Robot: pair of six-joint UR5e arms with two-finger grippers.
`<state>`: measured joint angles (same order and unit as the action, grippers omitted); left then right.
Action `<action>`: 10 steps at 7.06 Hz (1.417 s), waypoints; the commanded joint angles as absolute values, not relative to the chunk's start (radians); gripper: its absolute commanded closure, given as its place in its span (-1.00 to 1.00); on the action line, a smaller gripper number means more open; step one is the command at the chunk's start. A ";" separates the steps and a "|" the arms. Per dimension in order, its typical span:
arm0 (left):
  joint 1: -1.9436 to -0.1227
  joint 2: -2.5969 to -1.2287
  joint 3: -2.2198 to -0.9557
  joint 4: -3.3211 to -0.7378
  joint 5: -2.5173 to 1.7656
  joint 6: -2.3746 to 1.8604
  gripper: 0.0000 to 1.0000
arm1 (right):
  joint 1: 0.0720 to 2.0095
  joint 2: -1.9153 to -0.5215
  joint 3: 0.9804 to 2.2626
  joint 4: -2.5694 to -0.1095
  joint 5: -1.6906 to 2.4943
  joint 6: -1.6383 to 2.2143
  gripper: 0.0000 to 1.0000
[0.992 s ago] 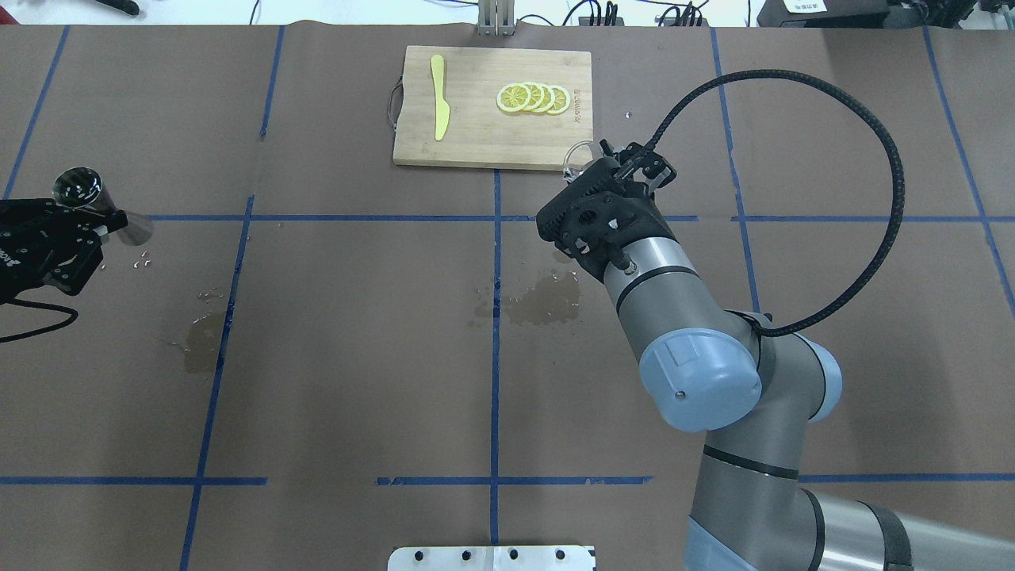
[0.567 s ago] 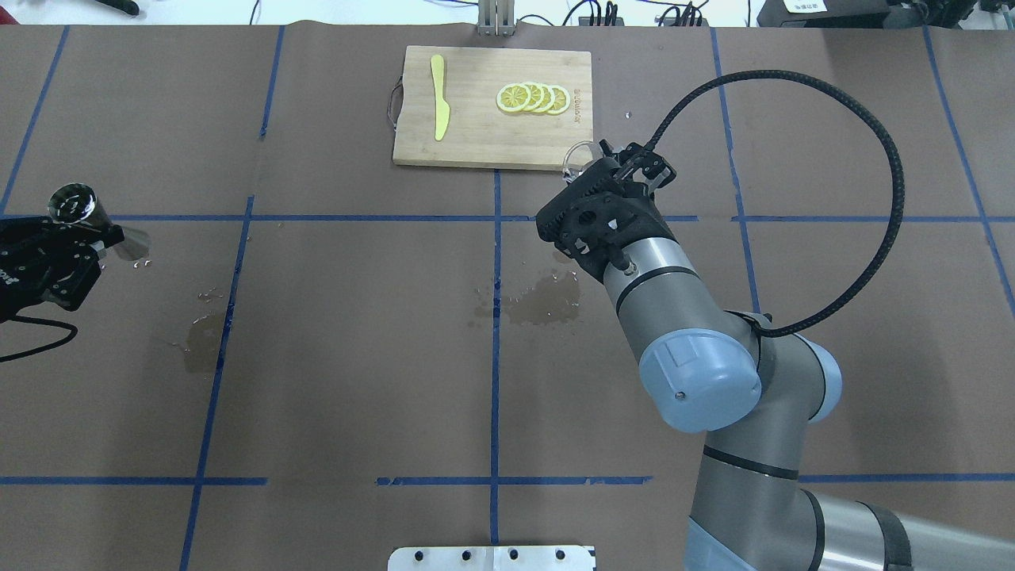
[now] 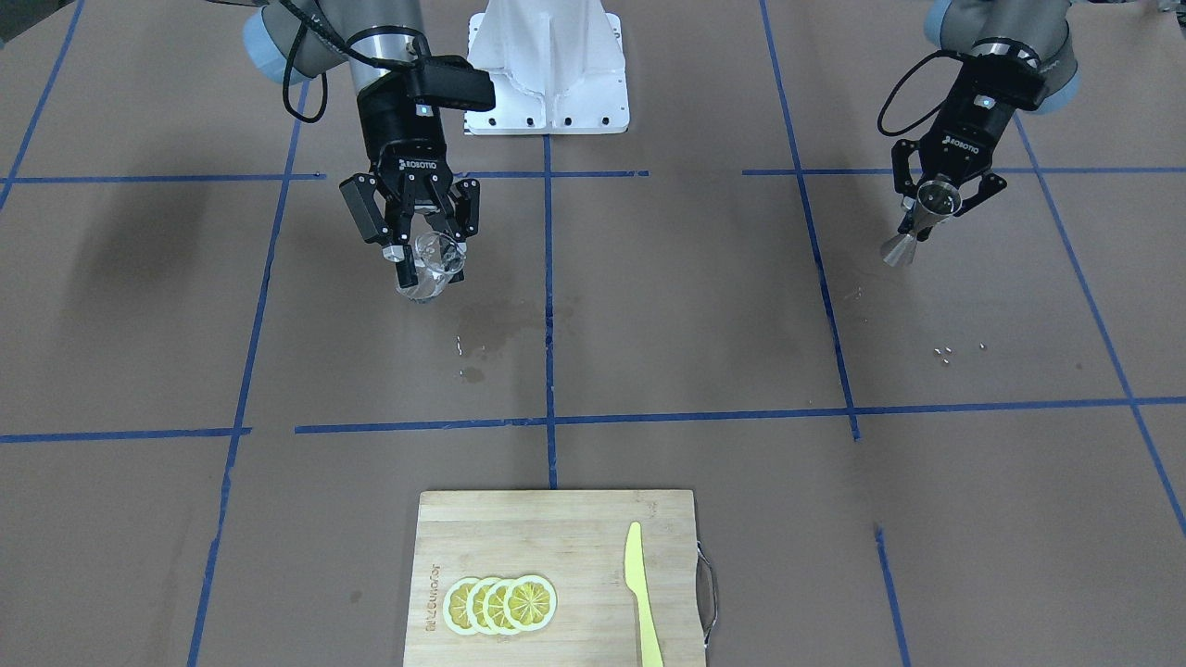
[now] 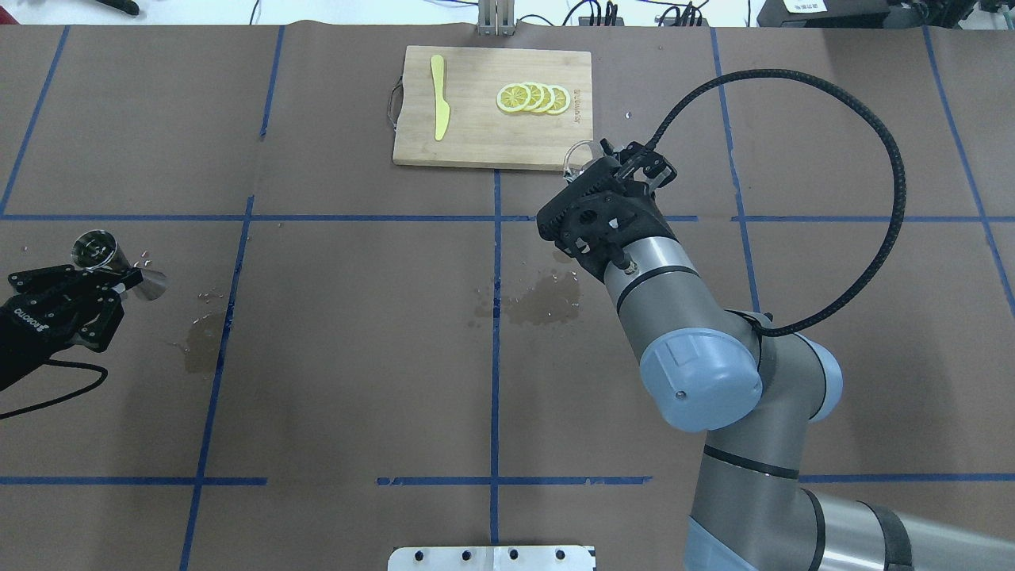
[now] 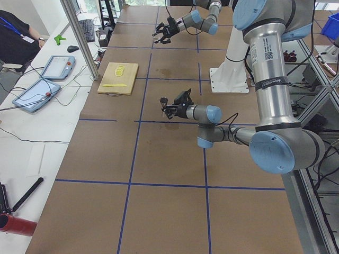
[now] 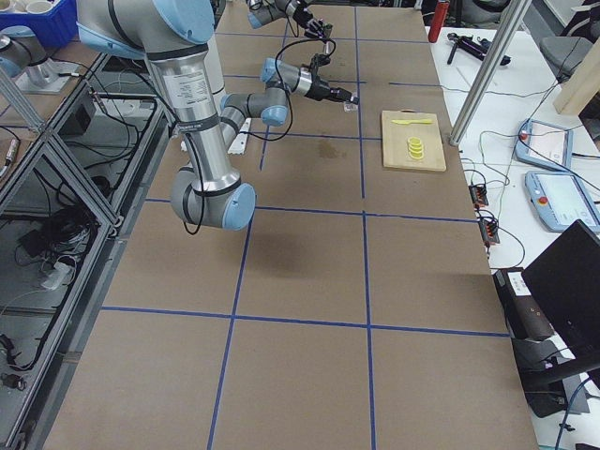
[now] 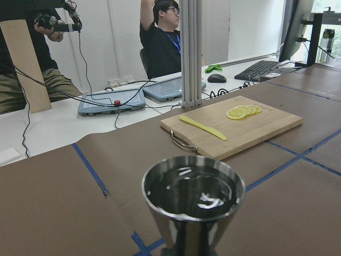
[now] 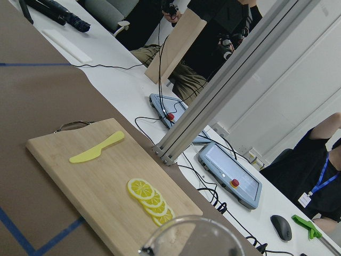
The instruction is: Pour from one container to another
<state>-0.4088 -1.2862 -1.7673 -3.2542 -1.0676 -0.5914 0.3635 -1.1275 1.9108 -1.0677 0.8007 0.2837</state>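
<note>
Glass cup and jigger both held off the surface, well apart.

The glass cup (image 3: 428, 278) is clamped in the right gripper (image 3: 431, 259), near the cutting board's (image 3: 556, 547) robot-side edge. The jigger (image 3: 903, 243) is pinched, tilted, by the left gripper (image 3: 938, 199), well off to the board's side. Liquid in the jigger is shown only by the left wrist view; the cup is mostly hidden overhead. A spill onto the surface (image 3: 695, 306) is judged likely if tipping starts before the rims are aligned.

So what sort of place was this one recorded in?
Most likely a robotics lab, not a kitchen: a paper-covered table gridded with blue tape, control tablets and a keyboard on the side desk, and a metal frame post.
</note>
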 commanded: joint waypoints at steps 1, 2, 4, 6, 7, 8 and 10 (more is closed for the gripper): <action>-0.326 -1.282 -1.749 -3.249 -0.913 -0.646 1.00 | 0.364 -1.127 1.911 -1.068 0.802 0.284 1.00; -0.301 -1.282 -1.734 -3.246 -0.852 -0.650 1.00 | 0.364 -1.127 1.911 -1.068 0.801 0.284 1.00; -0.232 -1.282 -1.712 -3.244 -0.773 -0.731 1.00 | 0.362 -1.127 1.911 -1.068 0.801 0.284 1.00; -0.174 -1.284 -1.677 -3.244 -0.718 -0.772 1.00 | 0.362 -1.127 1.911 -1.068 0.802 0.282 1.00; -0.155 -1.287 -1.675 -3.241 -0.710 -0.773 1.00 | 0.362 -1.127 1.911 -1.068 0.802 0.284 1.00; -0.131 -1.295 -1.666 -3.234 -0.684 -0.776 1.00 | 0.362 -1.126 1.913 -1.068 0.801 0.284 1.00; -0.117 -1.331 -1.631 -3.234 -0.673 -0.776 1.00 | 0.362 -1.127 1.913 -1.068 0.801 0.284 1.00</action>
<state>-0.1262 -1.3111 -1.6509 -3.2346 -0.6813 -0.7755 0.3620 -1.1270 1.9126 -1.0676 0.8016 0.2837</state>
